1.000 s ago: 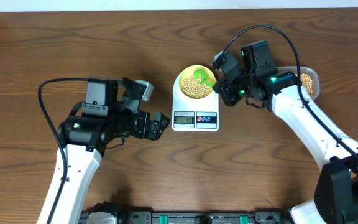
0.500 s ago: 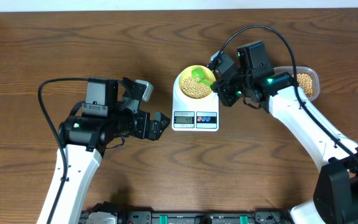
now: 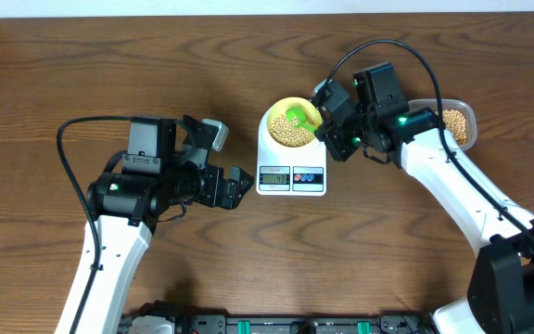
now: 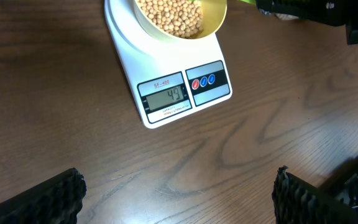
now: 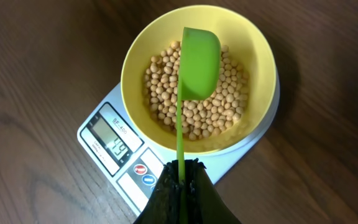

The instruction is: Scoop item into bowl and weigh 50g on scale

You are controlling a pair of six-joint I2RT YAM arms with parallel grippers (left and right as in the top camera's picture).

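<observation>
Beans (image 5: 163,93), small, round and tan, fill the yellow bowl (image 5: 132,62) on the white scale (image 5: 114,144). Right gripper (image 5: 182,171) pinches a green scoop (image 5: 199,59) over them; left gripper (image 4: 176,196) gapes wide beside the scale.

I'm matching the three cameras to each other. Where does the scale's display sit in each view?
Overhead: display near centre, on the scale front, left of the buttons.
Left wrist: display in the upper middle, tilted.
Right wrist: display at lower left, left of the green scoop handle.
Shared landmark: the yellow bowl of beans on the scale.
</observation>
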